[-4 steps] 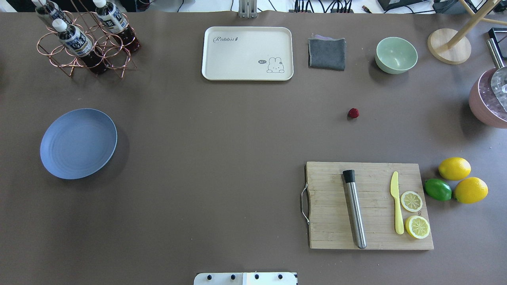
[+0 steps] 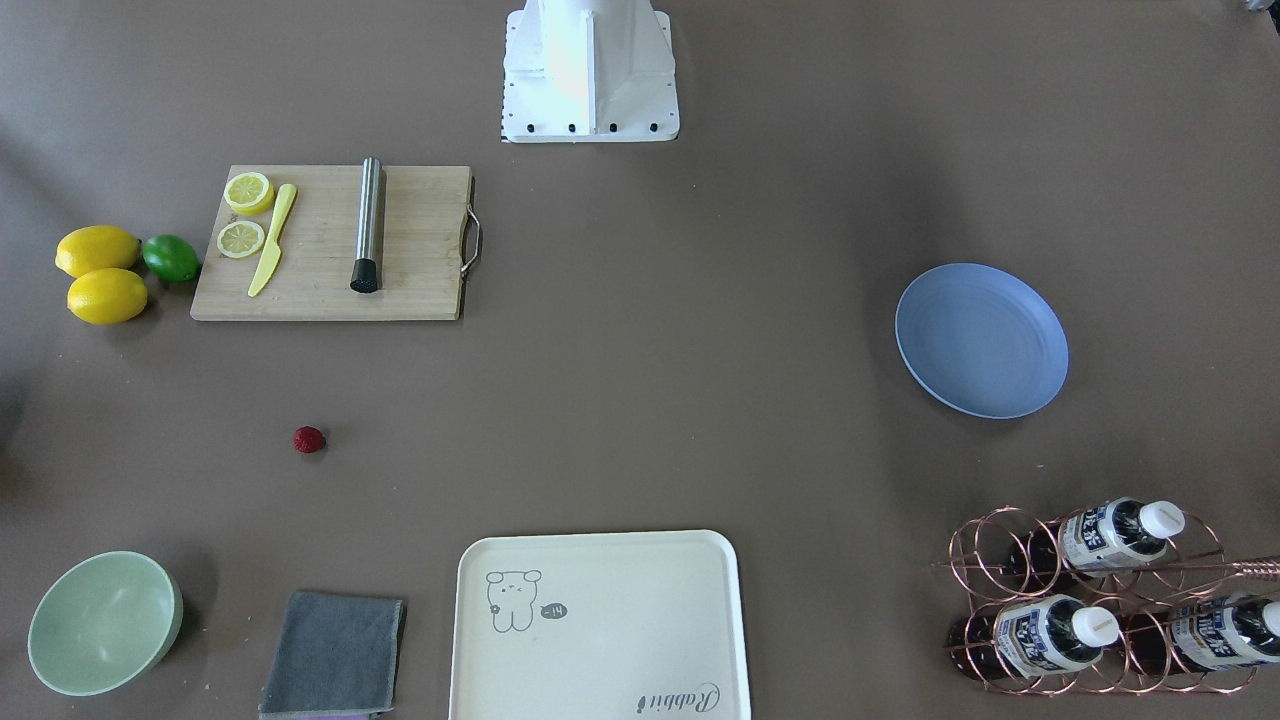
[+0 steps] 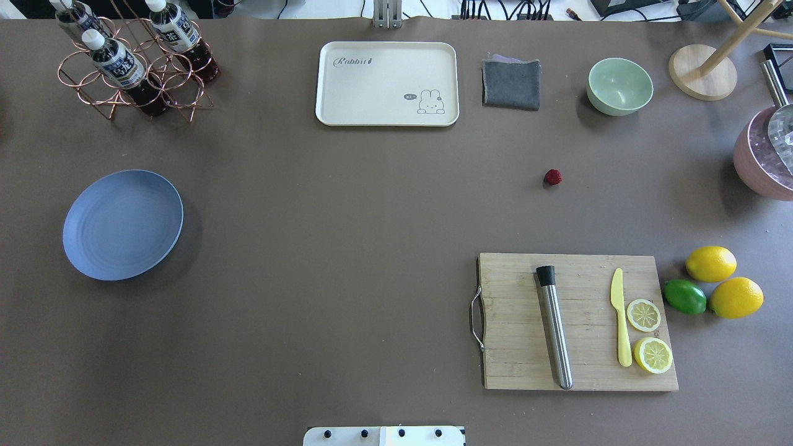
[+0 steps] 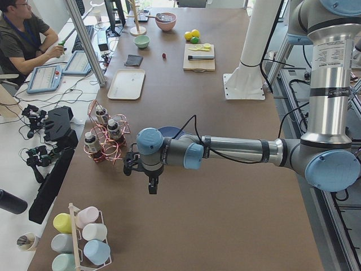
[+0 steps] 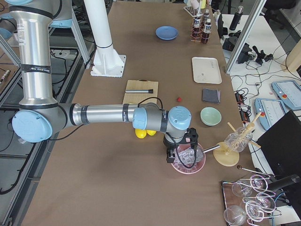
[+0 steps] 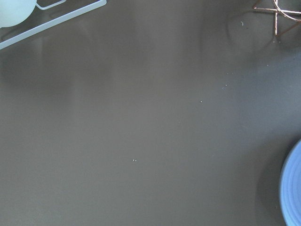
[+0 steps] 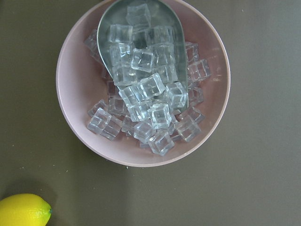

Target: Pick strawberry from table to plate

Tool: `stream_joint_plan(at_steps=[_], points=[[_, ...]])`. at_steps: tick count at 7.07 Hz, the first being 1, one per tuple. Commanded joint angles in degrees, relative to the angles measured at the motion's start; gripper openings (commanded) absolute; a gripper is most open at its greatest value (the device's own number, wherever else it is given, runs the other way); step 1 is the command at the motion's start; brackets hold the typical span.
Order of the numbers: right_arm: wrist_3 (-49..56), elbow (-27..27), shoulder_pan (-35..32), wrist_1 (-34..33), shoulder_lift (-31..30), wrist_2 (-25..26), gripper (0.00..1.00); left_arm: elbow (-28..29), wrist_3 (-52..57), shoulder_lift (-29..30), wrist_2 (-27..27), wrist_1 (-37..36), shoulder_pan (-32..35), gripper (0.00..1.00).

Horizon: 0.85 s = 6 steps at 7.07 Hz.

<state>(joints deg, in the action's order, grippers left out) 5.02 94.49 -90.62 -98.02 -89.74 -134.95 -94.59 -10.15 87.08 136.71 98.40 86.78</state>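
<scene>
The left gripper [image 4: 152, 186] hangs over bare table [image 3: 347, 204] near its left edge, close to the plate [image 3: 122, 225]. I cannot tell if its fingers are apart or closed. The right gripper [image 5: 170, 157] hangs above a pink bowl [image 7: 70, 108] of ice at the right edge, and its state I cannot tell either. The strawberry [image 3: 553, 177] lies on the table's right half, between the board [image 3: 514, 322] and the green bowl [image 3: 619, 87], well apart from the plate.

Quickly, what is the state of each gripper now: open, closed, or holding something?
Left gripper: cannot be told; it shows only in a side view.
Right gripper: cannot be told; it shows only in a side view.
</scene>
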Motion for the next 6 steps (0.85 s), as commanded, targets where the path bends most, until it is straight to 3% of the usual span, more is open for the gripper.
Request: stream_joint_plan(at_steps=[1, 6], points=[[-0.01, 0.08, 0.0, -0.06, 0.0, -0.05, 1.0, -1.56, -0.74, -2.09, 0.05, 3.01, -0.21, 0.98], [-0.01, 0.17, 0.0, -0.06, -0.61, -0.14, 1.0, -2.0, -0.49, -2.0, 0.14, 2.94, -1.79, 0.98]])
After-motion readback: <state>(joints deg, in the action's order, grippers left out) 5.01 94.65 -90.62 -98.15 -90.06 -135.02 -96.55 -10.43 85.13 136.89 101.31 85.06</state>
